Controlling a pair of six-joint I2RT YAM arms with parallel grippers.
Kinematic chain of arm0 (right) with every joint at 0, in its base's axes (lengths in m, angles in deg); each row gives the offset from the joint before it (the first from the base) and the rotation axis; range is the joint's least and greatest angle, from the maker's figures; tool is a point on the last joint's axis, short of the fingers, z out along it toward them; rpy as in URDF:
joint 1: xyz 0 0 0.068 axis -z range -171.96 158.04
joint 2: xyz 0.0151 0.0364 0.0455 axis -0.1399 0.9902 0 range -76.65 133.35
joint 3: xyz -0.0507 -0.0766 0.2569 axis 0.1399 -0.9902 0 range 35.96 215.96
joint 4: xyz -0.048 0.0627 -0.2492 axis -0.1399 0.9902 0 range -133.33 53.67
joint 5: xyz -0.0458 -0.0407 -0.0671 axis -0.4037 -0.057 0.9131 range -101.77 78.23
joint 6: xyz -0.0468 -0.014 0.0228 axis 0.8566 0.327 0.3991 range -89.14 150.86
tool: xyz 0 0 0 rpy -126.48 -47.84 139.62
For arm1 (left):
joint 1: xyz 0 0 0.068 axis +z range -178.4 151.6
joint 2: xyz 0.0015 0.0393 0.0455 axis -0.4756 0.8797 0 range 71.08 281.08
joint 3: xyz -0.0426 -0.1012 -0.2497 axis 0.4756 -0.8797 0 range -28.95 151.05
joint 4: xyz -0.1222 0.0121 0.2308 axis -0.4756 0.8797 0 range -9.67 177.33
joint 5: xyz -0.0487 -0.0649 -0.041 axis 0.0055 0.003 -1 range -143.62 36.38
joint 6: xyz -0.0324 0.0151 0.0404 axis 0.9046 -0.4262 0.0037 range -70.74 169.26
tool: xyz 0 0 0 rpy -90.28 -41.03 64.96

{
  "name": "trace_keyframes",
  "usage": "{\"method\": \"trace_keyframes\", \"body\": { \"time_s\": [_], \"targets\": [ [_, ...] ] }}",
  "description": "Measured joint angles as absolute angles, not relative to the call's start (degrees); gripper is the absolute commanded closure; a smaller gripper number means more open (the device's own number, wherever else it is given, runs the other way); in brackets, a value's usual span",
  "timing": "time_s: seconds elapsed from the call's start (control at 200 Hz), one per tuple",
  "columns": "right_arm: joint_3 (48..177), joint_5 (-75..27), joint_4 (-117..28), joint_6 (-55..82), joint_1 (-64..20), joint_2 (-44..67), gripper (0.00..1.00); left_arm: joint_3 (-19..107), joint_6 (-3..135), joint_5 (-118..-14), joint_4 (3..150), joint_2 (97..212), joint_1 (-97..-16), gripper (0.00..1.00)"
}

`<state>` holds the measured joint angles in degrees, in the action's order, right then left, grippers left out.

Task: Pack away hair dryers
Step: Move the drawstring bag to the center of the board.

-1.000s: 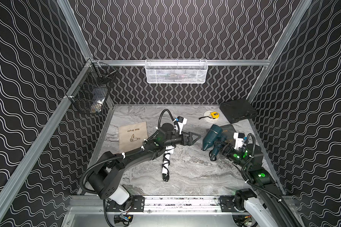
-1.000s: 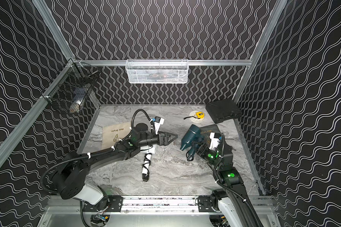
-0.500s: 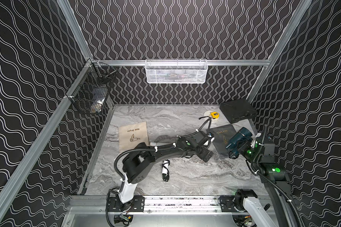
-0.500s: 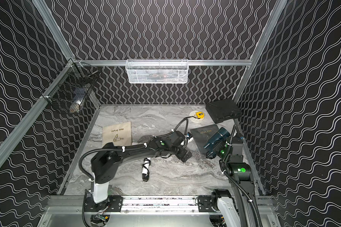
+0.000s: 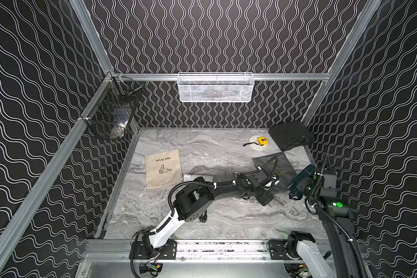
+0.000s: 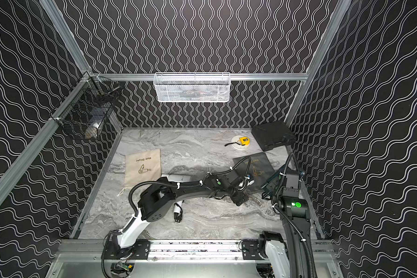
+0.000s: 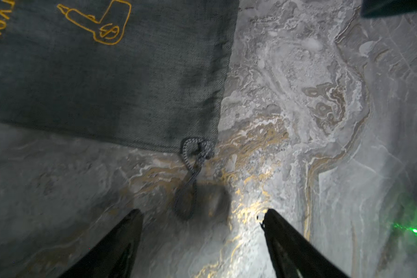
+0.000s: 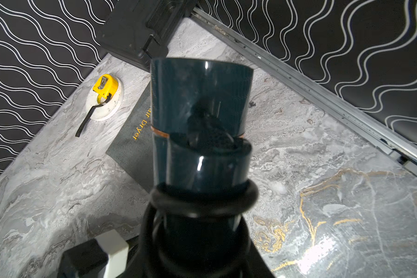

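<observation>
Teal dryer [image 5: 302,178] now lifted off grey bag [image 5: 288,167].

Beige bag [image 5: 163,169], grey bag [image 5: 287,166], tape measure [image 5: 261,140] and black case [image 5: 290,134] lie apart.

1. Even light is filling both top views; the grey marbled tabletop [image 5: 202,149] is showing sharp.
2. The left wrist view is looking dim, with glare pooling on the marble and the near edges blurring.
3. White highlights are glinting on the glossy dark teal plastic hair dryer [image 8: 198,108].
</observation>
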<state>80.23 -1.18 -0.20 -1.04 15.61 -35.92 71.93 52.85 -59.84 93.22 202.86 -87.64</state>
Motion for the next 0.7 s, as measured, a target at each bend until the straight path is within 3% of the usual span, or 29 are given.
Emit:
{"method": "trace_keyframes", "body": {
  "time_s": [0.36,0.7],
  "targets": [
    [76.87,-2.01,0.88,-3.91,16.14,-39.74,0.85,76.91,50.97,-57.83,89.83,207.5,-87.99,0.23],
    [74.68,-3.08,0.92,-5.96,16.14,-42.13,0.85,79.93,49.16,-60.47,88.43,211.87,-87.73,0.45]
  ]
}}
